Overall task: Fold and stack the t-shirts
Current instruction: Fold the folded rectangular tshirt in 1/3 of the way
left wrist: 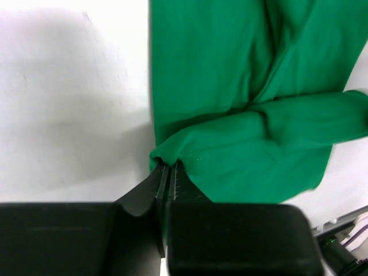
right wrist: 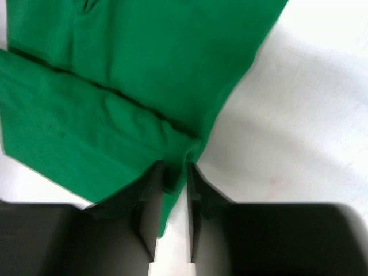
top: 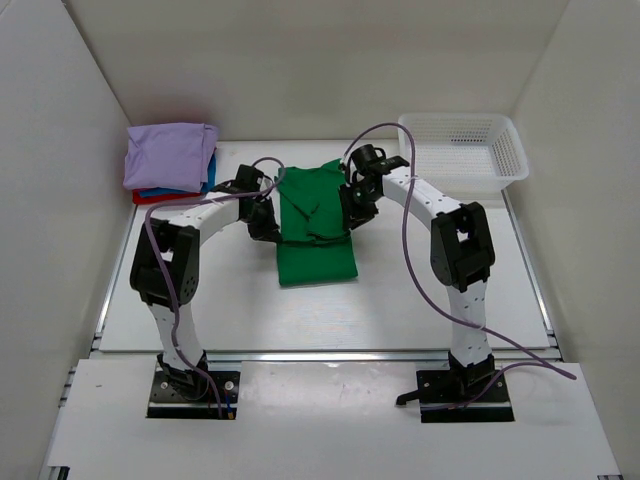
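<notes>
The green t-shirt (top: pixel 317 262) lies partly folded in the middle of the tabletop (top: pixel 400 310), between the two arms. The left tool (left wrist: pixel 168 167) is clenched on a bunched fold at the shirt's left edge. The right tool (right wrist: pixel 174 169) has its jaws a little apart around the right edge; whether it presses the cloth I cannot tell. Far left, a lavender t-shirt (top: pixel 170 152) tops a blue t-shirt (top: pixel 172 190) and a red t-shirt (top: pixel 138 198). Far right stands a white mesh basket (top: pixel 512 160).
</notes>
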